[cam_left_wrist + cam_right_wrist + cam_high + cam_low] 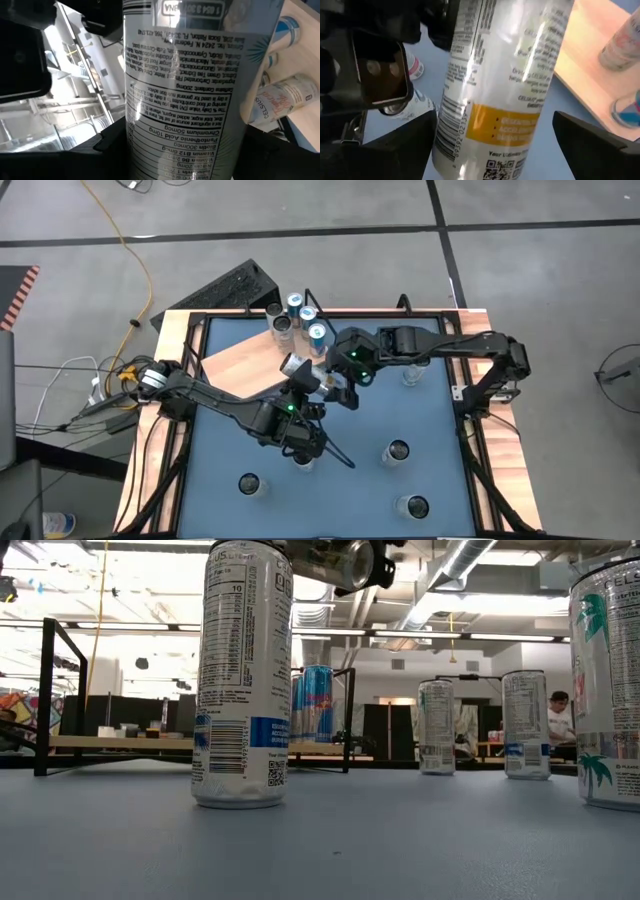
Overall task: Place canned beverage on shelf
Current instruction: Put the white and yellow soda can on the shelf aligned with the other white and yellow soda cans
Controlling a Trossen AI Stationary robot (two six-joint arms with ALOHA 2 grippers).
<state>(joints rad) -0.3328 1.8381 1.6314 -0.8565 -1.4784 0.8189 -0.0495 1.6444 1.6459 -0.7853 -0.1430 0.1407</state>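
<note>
Blue worktop [430,420] framed in pale wood carried scattered upright cans, with a flat pale-wood shelf [240,365] on its thin black wire frame lying angled just behind the left tool [300,380]. That tool was clamped on a slim white beverage can [293,366] printed with black nutrition text, a barcode and an orange band, held tilted over the shelf's near edge. Directly opposite it, the right tool [335,385] hung with its fingers spread wide on either side of the same can, gripping nothing. Five cans [300,315] stood clustered beyond both tools on the shelf's far corner.
</note>
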